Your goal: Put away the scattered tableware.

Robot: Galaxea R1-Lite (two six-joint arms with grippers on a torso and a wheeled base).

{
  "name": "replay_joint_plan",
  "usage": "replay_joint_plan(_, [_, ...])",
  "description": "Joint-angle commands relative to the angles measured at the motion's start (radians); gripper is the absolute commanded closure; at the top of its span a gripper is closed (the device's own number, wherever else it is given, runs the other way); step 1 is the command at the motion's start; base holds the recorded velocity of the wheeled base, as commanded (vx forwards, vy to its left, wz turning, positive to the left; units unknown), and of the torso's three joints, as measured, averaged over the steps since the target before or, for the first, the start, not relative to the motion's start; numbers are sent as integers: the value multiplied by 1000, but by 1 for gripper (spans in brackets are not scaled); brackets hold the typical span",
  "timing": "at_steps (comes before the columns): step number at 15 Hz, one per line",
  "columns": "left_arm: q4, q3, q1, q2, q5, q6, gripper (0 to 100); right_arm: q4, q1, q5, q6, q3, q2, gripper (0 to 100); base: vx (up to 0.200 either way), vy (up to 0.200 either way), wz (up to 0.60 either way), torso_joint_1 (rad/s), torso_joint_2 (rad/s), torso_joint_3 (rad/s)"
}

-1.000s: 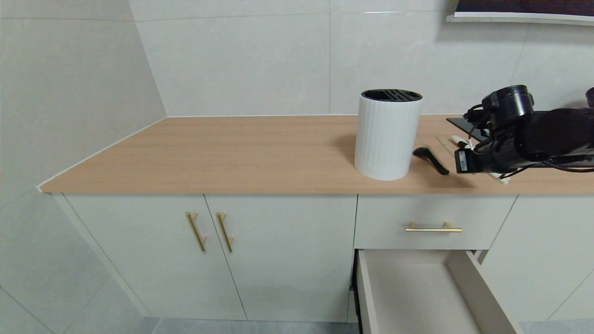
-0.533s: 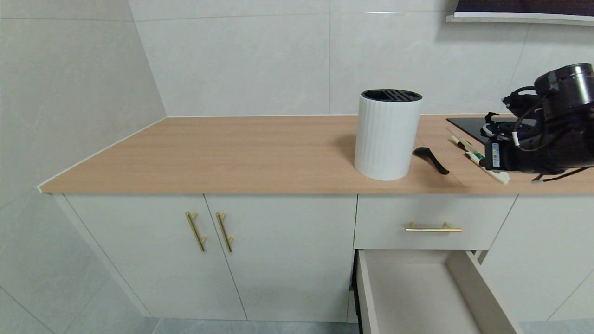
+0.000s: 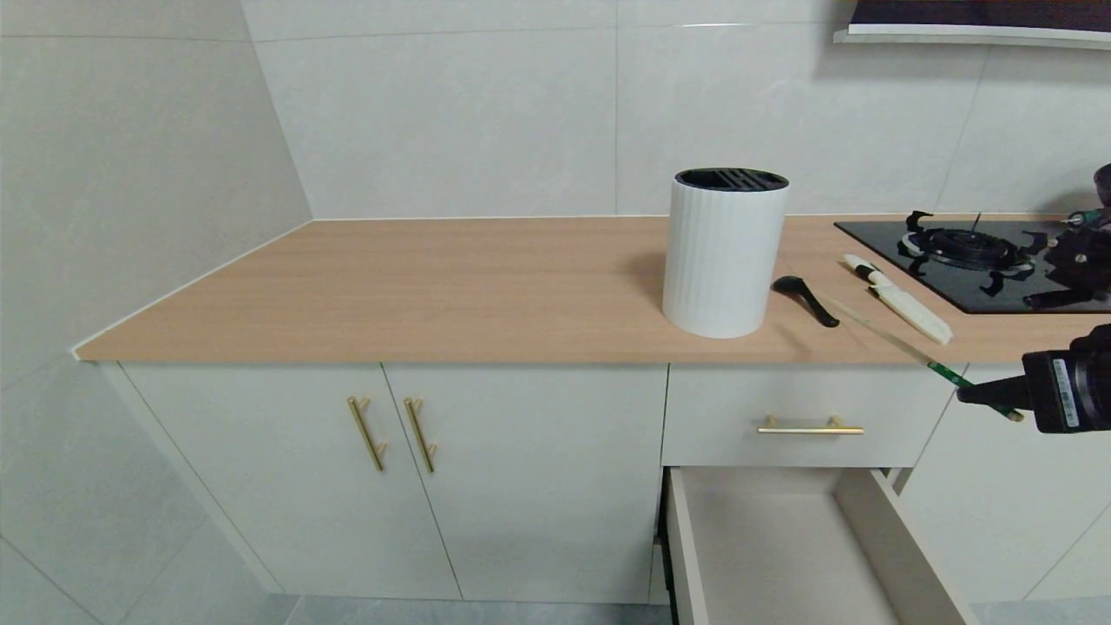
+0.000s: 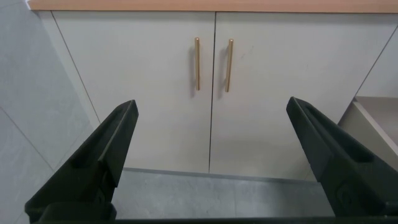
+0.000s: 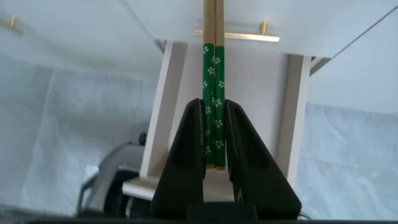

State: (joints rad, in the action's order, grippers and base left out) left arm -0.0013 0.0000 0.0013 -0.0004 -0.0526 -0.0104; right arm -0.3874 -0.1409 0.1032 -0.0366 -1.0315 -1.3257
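My right gripper (image 3: 979,396) hangs in front of the counter's edge, above and to the right of the open drawer (image 3: 682,555). It is shut on a pair of wooden chopsticks (image 3: 903,347) with green flowered ends, which slant up over the counter. In the right wrist view the chopsticks (image 5: 209,74) run between the closed fingers (image 5: 186,143), with the drawer (image 5: 160,106) below. A black spoon (image 3: 805,298) and a white-sheathed knife (image 3: 898,298) lie on the counter beside the white ribbed holder (image 3: 725,252). My left gripper (image 4: 211,162) is open, low down, facing the cabinet doors.
A black gas hob (image 3: 972,252) sits at the counter's right end. A shut drawer with a gold handle (image 3: 811,428) is above the open one. Double cabinet doors (image 3: 391,434) with gold handles stand to the left. The wooden counter (image 3: 434,286) stretches left of the holder.
My right arm has drawn back from the counter, out past its edge, taking the chopsticks off the surface. The knife and more of the hob came into view.
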Motion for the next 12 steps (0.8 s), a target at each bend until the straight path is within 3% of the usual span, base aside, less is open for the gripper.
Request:
replay_joint_plan(1, [0,0,0,0,0,0,0,-1,-39,10,43,57,54,100,0,0,0,0,0,0])
replay_joint_plan(7, [0,0,0,0,-1,0,0,-1,-158,10,76,128,71,100,0,0,0,-12,31,17])
replay_joint_plan(12, [0,0,0,0,0,0,0,1,-167,27,116,148,65,100,0,0,0,-160,412,245])
